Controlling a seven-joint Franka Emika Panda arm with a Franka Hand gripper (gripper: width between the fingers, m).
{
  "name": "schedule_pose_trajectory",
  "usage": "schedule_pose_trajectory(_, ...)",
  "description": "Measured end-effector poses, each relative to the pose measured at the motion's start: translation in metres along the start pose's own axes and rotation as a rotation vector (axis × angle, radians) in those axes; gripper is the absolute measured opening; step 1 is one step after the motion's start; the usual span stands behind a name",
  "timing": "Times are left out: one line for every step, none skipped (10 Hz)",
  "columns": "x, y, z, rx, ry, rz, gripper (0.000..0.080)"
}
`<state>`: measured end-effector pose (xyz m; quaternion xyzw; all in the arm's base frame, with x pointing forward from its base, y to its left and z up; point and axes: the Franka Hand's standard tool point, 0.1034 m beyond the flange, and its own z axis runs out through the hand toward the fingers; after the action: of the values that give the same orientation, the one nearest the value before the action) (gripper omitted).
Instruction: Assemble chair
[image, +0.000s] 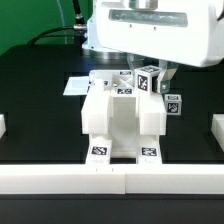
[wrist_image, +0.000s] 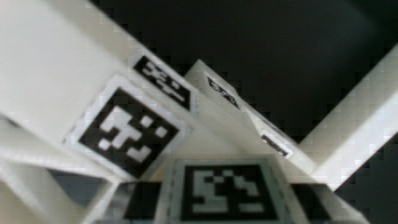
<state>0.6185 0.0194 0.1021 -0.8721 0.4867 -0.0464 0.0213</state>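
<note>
White rail (image: 110, 180), low and long, runs across the front of the exterior view, nearest the camera, with the black table (image: 40, 110) behind it. Just beyond the rail stands the chair (image: 120, 120), a matte white blocky body near the middle of the table: two square legs at the front with a dark gap between them, each carrying a black-and-white tag at its foot, and a flat top bearing more tags. Small tagged cubes (image: 150, 78) sit at its rear, toward the exterior view's right. In the wrist view the same white bars and tags fill the picture, blurred and tilted, so the joints cannot be made out.

Directly above and behind the chair hangs the gripper (image: 160, 72), its large glossy white housing covering the upper part of the scene. Its fingers reach down among the rear cubes, and the claw grips a tagged cube.

Behind the chair, the marker board (image: 76, 86) lies flat.
</note>
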Motion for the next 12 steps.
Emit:
schedule_pose_trajectory(0.0000, 0.0000, 0.0000, 0.000, 0.000, 0.002, 0.0271)
schedule_pose_trajectory(-0.0003, 0.0000, 0.0001, 0.000, 0.000, 0.002, 0.0271)
schedule_pose_trajectory(-0.0004, 0.0000, 0.0002, 0.000, 0.000, -0.005, 0.0370)
schedule_pose_trajectory(-0.0006, -0.0001, 0.0001, -0.001, -0.001, -0.036, 0.0509)
schedule_pose_trajectory(-0.0018, -0.0006, -0.0001, -0.002, -0.003, -0.041, 0.0613)
schedule_pose_trajectory(-0.0022, -0.0011, -0.0005, -0.002, -0.002, -0.120, 0.0613)
schedule_pose_trajectory(-0.0013, -0.0009, -0.0010, -0.002, -0.002, -0.242, 0.0643)
schedule_pose_trajectory(-0.0011, -0.0012, -0.0015, -0.001, -0.001, -0.316, 0.0643)
schedule_pose_trajectory(-0.0011, -0.0008, -0.0010, -0.002, -0.001, -0.362, 0.0648)
schedule_pose_trajectory(-0.0008, -0.0005, -0.0009, -0.003, -0.001, -0.441, 0.0648)
schedule_pose_trajectory(-0.0007, -0.0003, -0.0008, -0.004, 0.000, -0.505, 0.0648)
schedule_pose_trajectory(-0.0003, 0.0000, -0.0005, -0.004, 0.000, -0.586, 0.0648)
